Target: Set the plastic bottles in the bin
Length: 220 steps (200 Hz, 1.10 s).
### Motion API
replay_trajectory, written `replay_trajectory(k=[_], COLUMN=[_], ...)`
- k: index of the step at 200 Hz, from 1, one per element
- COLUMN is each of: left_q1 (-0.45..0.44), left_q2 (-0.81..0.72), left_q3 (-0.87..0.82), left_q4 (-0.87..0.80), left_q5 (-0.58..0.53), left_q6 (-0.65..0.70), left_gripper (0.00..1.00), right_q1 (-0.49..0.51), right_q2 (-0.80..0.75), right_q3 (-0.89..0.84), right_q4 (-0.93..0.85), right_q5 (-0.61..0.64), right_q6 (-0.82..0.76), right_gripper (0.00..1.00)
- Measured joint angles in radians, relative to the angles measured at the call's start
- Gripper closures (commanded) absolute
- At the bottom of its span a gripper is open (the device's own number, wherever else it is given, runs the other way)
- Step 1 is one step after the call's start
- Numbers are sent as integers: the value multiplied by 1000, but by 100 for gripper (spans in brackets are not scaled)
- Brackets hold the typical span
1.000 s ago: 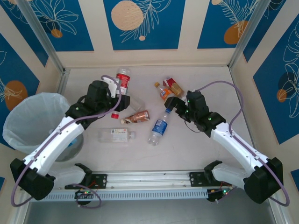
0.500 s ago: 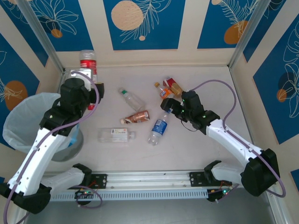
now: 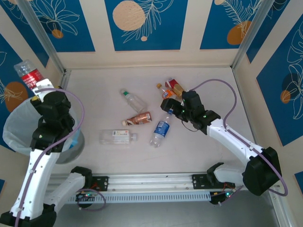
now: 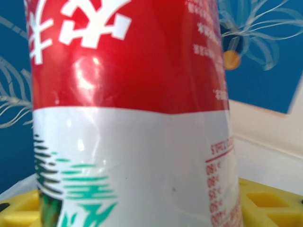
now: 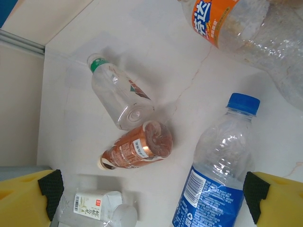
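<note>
My left gripper [image 3: 38, 87] is shut on a red-and-white labelled plastic bottle [image 3: 27, 74], held high over the far rim of the bin [image 3: 19, 130], a round grey bin with a white bag. That bottle's label [image 4: 128, 118] sits close up in the left wrist view. Open and empty, my right gripper [image 3: 168, 107] hovers just above the cap end of a blue-labelled bottle [image 3: 161, 128] [image 5: 213, 182]. Other bottles lie on the table: clear with a green cap [image 3: 132, 100] [image 5: 118, 97], brown [image 3: 138, 118] [image 5: 135, 146], and white-labelled [image 3: 117, 137] [image 5: 94, 208].
An orange-labelled bottle [image 3: 166, 93] [image 5: 220, 19] and a red-and-yellow carton [image 3: 176, 87] lie just beyond my right gripper. Walls close the table on three sides. A metal rail [image 3: 151, 182] runs along the near edge.
My left arm swung from the table's middle to the far left, carrying the red-labelled bottle up over the bin. The right gripper edged slightly left, towards the blue bottle's cap.
</note>
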Motion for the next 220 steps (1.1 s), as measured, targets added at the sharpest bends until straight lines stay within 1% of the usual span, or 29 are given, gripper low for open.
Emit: replay_trajectory(k=[26, 45, 71, 88, 132, 145, 162, 193, 220], left_q1=[104, 154, 185, 204, 220, 227, 241, 264, 267], left_q2=[-3, -3, -4, -11, -74, -92, -97, -86, -49], left_q3=[-101, -133, -160, -185, -250, -262, -267, -268, -248], left_q4=[5, 5, 11, 15, 3, 2, -25, -85, -138], left_q5=[-1, -3, -13, -16, -108, -124, -146, -163, -157], left_q6=[-63, -102, -137, -165, -250, -272, -327, -417, -459], left_gripper=[37, 37, 36, 32, 33, 27, 21, 16, 5], right_q1=[6, 9, 13, 14, 21, 24, 26, 28, 35], right_q2=[4, 4, 5, 14, 54, 61, 70, 84, 85], right_q3=[3, 8, 13, 17, 50, 62, 79, 92, 92], right_q4=[1, 2, 2, 1, -2, -5, -8, -15, -26], right_q5=[-3, -3, -3, -3, -11, -14, -22, -29, -29], right_q6=[0, 0, 0, 0, -8, -13, -20, -27, -34], right_gripper=[0, 0, 0, 0, 1, 0, 0, 1, 0])
